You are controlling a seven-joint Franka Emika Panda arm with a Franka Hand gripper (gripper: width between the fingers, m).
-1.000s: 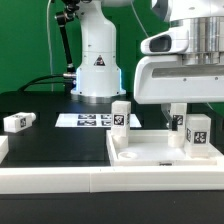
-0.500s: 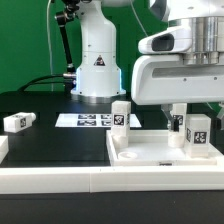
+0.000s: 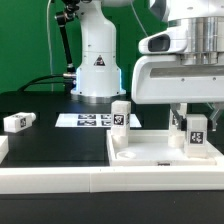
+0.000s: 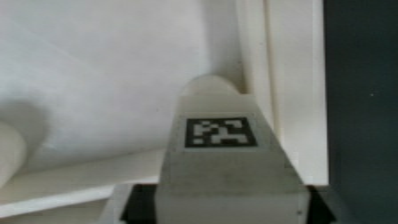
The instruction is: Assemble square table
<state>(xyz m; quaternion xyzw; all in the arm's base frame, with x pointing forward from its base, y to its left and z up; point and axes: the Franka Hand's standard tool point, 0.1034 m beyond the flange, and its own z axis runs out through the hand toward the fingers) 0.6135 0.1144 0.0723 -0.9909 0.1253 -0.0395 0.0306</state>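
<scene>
**Exterior view**
- Square tabletop [image 3: 160,150]: white slab lying flat on the black table [image 3: 50,145], near the front and toward the exterior view's right.
- Standing leg [image 3: 120,113]: upright at the slab's far corner on the exterior view's left. It looks seated, but how firmly cannot be told.
- Held leg [image 3: 198,133]: upright over the slab's near corner on the exterior view's right, tag facing the camera.
- Gripper [image 3: 194,120]: directly above the held leg, fingers down around its top.
- Loose leg [image 3: 17,121]: on its side on the black table, well apart from the slab.
- Marker board [image 3: 88,120]: flat behind the slab.
- Fourth leg: upright on the slab, beside the held leg.

**Wrist view**
- Held leg [image 4: 217,140]: pinched between the two dark finger pads [image 4: 146,205], with the gripper [image 4: 222,207] closed on it.
- Square tabletop [image 4: 107,70]: white surface beyond the leg.

**Progress (judged)**
- Two legs placed and a third being fitted.
- One leg remains, so roughly the third quarter is under way.
</scene>
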